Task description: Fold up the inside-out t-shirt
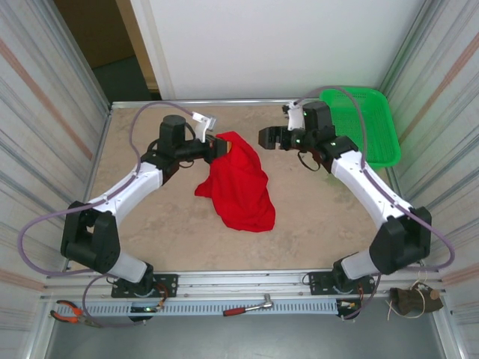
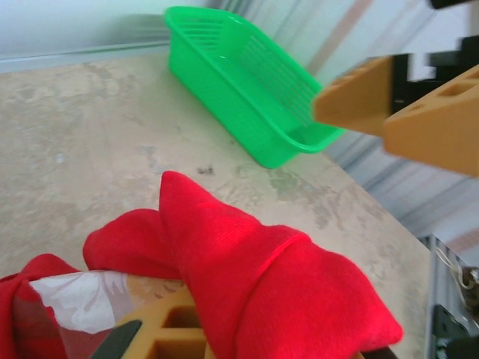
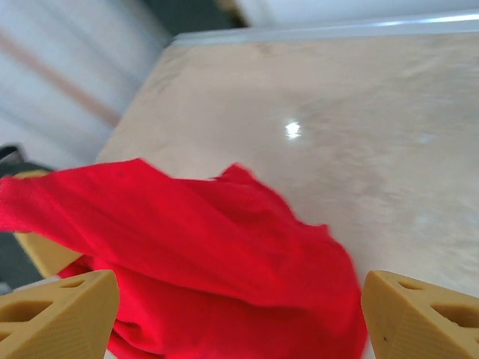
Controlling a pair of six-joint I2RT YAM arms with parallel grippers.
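T-shirt [image 1: 239,187] pinched at top edge by left hand [image 1: 223,148], draping to worktop [image 1: 165,232]; right hand [image 1: 263,137] wide, empty, just beside.

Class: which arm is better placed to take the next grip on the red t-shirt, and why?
Probably the right. The right gripper is open and empty, facing the red t-shirt just short of it; the left gripper is shut on the shirt's raised edge.
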